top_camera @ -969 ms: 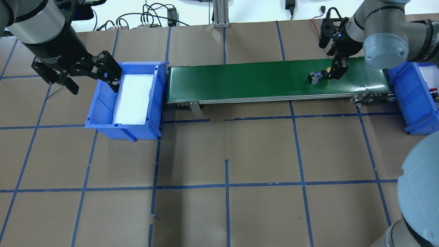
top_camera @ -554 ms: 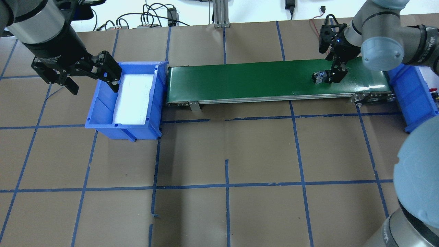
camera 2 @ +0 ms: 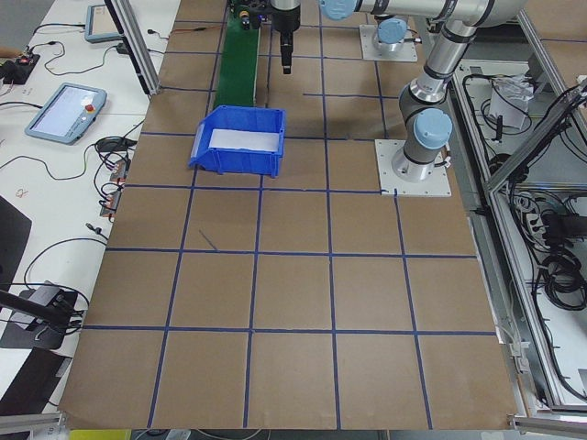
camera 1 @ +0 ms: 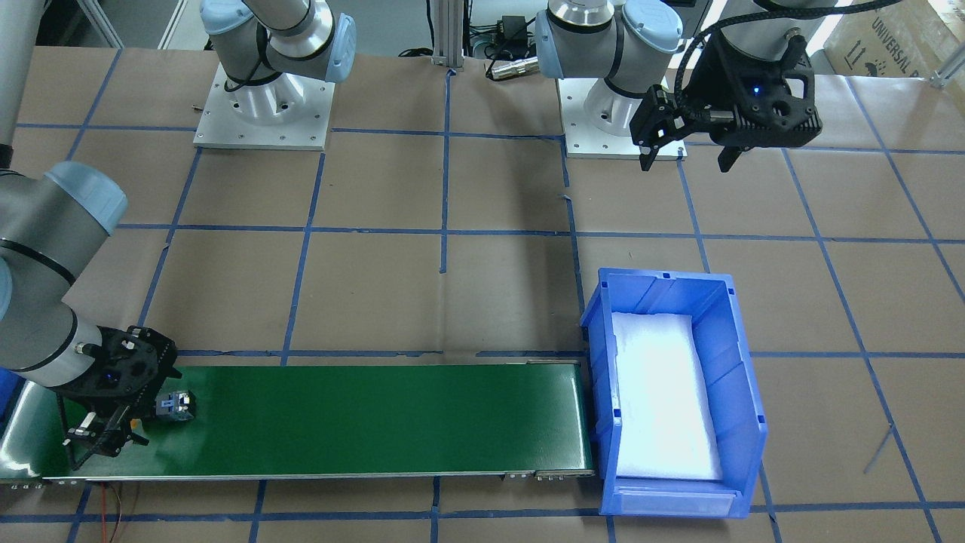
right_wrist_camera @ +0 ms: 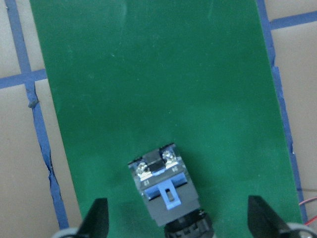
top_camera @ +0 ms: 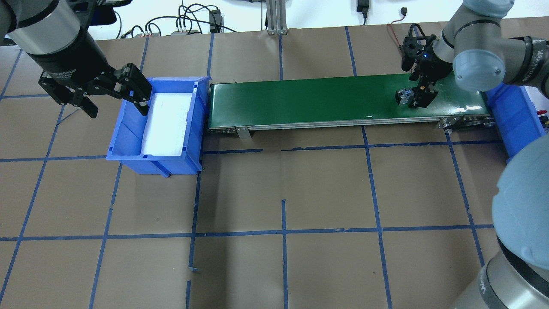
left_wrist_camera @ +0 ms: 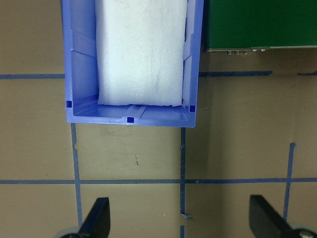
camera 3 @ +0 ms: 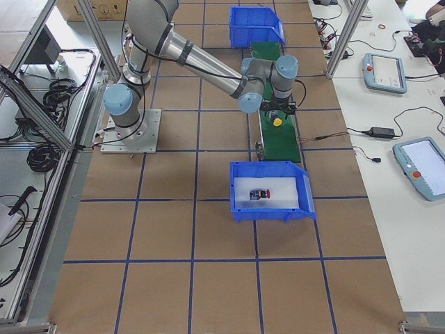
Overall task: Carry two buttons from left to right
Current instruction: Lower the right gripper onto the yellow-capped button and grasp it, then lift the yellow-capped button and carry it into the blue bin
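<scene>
Centering is counting now — right gripper (right_wrist_camera: 179,223), jaws apart, is straddling the yellow button (right_wrist_camera: 163,183) on the belt (right_wrist_camera: 148,74) by the bench's right edge; closing squarely on the collar looks safest.

place: robotics lab | evidence: taped-grid bench (top_camera: 326,193); aluminium framing (top_camera: 274,17); teach pendants (camera 3: 384,72); cable bundles (camera 2: 555,261); small conveyor (top_camera: 300,101)

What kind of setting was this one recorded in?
Probably a robotics lab test cell, not a factory line: a taped blue grid on the brown-papered table, a short green conveyor between blue bins, and teach pendants on side benches.
</scene>
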